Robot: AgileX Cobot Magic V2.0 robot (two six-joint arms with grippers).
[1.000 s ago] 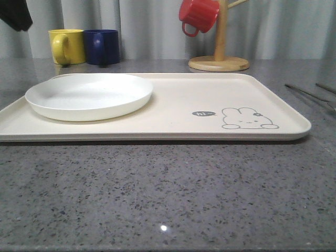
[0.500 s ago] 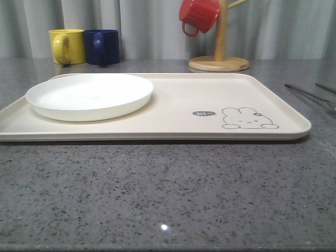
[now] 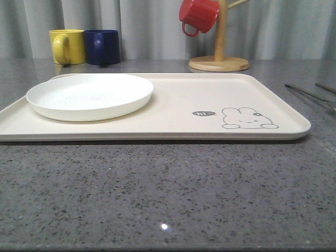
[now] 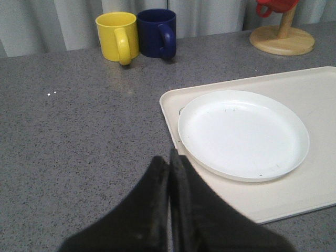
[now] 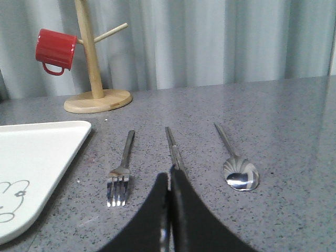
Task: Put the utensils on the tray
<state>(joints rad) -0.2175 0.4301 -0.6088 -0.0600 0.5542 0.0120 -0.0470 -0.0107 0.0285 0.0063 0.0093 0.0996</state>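
Now | right pincer [image 5: 169, 181] closed | knife [image 5: 173, 147] just beyond tips

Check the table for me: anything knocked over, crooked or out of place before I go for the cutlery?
Nothing stands out. The fork, knife and spoon lie side by side on the counter beside the tray, the plate sits flat on the tray, and the yellow and blue mugs stand upright.
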